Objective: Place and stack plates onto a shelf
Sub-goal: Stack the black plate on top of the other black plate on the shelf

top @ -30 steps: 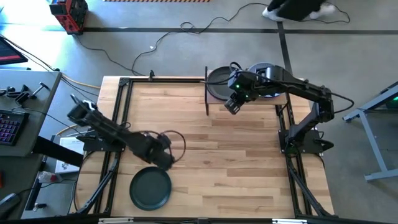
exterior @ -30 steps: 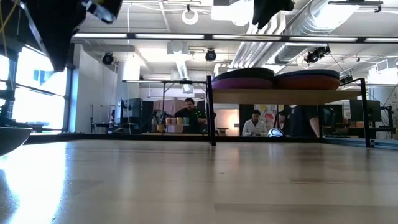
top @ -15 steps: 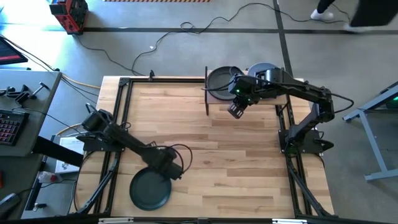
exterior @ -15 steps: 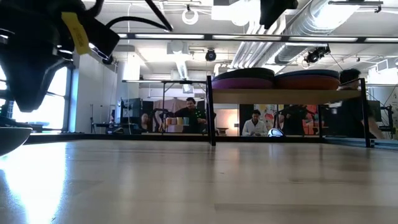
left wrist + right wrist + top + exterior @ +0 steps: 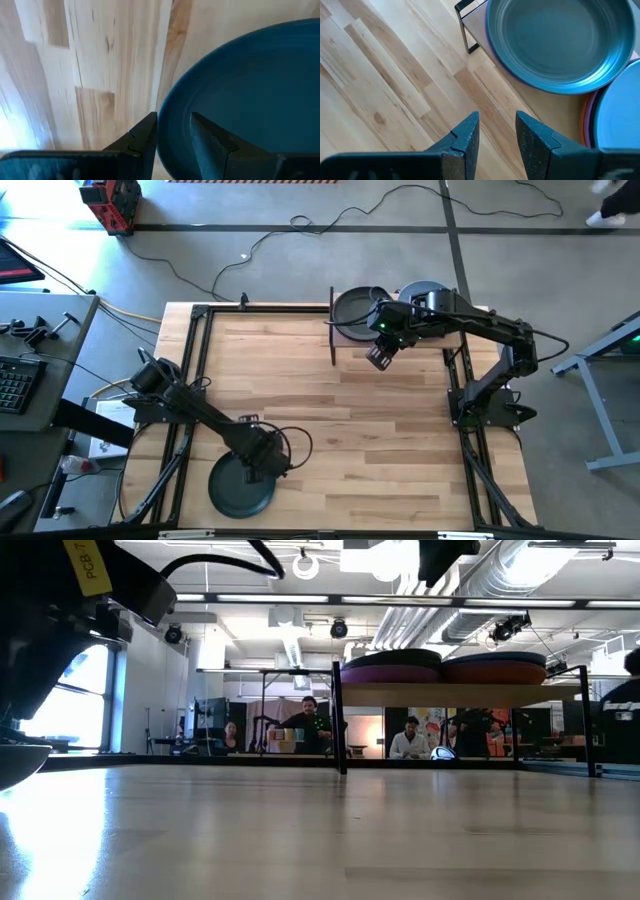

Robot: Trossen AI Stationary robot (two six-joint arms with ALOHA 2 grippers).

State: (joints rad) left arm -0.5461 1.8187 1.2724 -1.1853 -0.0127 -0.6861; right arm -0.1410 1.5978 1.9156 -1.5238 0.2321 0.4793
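A dark grey-black plate [image 5: 240, 485] lies flat near the table's near-left corner; its rim [image 5: 15, 762] shows at the low view's left edge. My left gripper [image 5: 263, 466] is open over the plate's far rim, one finger outside [image 5: 145, 137] and one above the inside [image 5: 210, 142]. The shelf [image 5: 400, 340] stands at the far edge and holds two stacks: a dark plate [image 5: 560, 45] on purple, and a pale blue-grey plate [image 5: 620, 110] on orange-red. My right gripper [image 5: 378, 358] is open and empty, just in front of the shelf.
Black metal rods [image 5: 190, 380] frame the tabletop on the left and right sides. The shelf's black post [image 5: 332, 330] stands beside my right gripper. Bare wood spans the table's middle [image 5: 340, 420]. People sit and move in the room beyond the table [image 5: 305, 725].
My left gripper has moved toward the near edge and down, from above the bare wood beside the plate to the plate's far rim. The plate has stayed where it was.
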